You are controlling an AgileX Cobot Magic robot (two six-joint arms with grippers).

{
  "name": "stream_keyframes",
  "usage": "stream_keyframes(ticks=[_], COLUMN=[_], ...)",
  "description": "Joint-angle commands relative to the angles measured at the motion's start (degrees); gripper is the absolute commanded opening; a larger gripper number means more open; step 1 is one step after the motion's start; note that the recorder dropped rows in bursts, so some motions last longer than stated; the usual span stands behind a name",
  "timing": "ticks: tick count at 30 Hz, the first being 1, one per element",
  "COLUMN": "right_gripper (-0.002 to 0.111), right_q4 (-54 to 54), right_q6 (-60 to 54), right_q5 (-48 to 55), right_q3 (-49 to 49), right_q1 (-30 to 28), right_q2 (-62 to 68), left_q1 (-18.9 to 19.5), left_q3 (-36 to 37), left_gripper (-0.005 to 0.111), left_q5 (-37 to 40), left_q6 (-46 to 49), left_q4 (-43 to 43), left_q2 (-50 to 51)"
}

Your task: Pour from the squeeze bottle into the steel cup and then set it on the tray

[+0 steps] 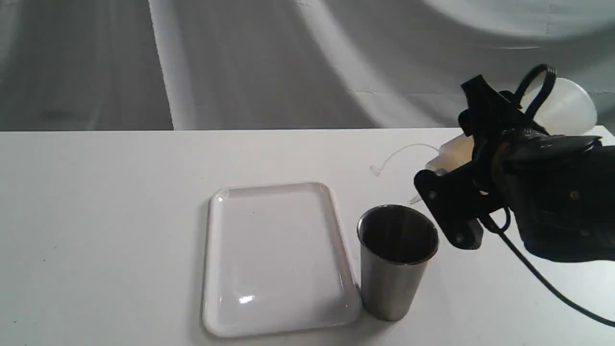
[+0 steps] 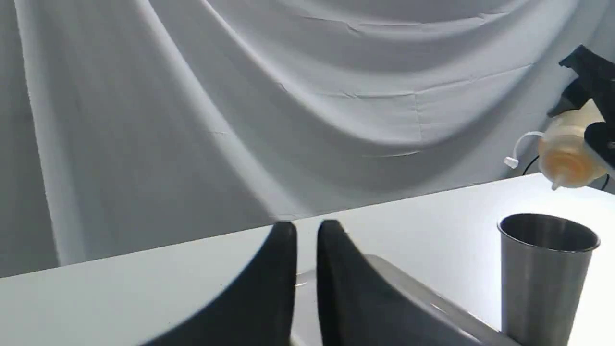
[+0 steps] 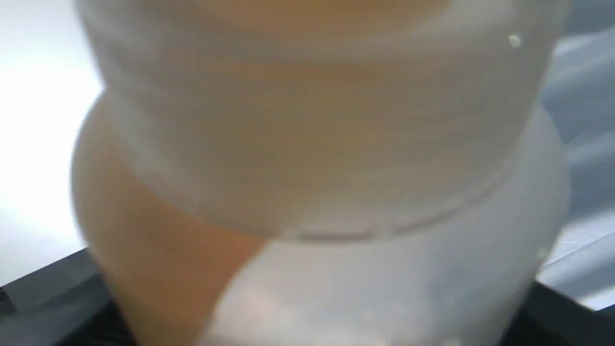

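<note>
Two black fingers (image 2: 283, 269) of the left gripper (image 2: 307, 230) fill the foreground of the left wrist view. They are drawn almost together, with a thin slit between them, gripping nothing. The exterior view leaves this gripper out.

The steel cup (image 1: 398, 259) stands upright on the table (image 1: 96, 216). The tray (image 1: 276, 259) lies flat just beside the cup, on its left in the exterior view.

Above and behind the cup's rim, the right gripper (image 1: 451, 144) is clamped around the squeeze bottle (image 1: 567, 108), which tilts nozzle-down toward the cup. The exterior view hides most of the bottle behind the gripper. The left wrist view shows the nozzle (image 2: 556, 182) above the cup, apart from its rim. The right wrist view is only a blur of bottle wall and amber liquid (image 3: 158, 259).

Whether anything flows cannot be told. Beyond the cup, open table runs to the far edge and the grey cloth (image 1: 240, 62).
</note>
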Motion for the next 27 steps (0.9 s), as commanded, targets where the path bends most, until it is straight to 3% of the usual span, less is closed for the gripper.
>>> stream_keyframes(ticks=[1,27], right_gripper=[0.000,0.000], right_q4=[-2.23,-8.66], right_q6=[0.33,-0.33], right_q5=[0.62,3.19], right_q3=[-0.04,-0.04], right_q1=[0.80,0.79], right_q2=[-0.34,-0.34], left_q1=[0.11,0.11], left_q3=[0.25,0.25], left_gripper=[0.008,0.008], left_q5=[-0.58,-0.58], left_q6=[0.01,0.01], left_q4=[0.24,0.24], left_q2=[-0.27,-0.27])
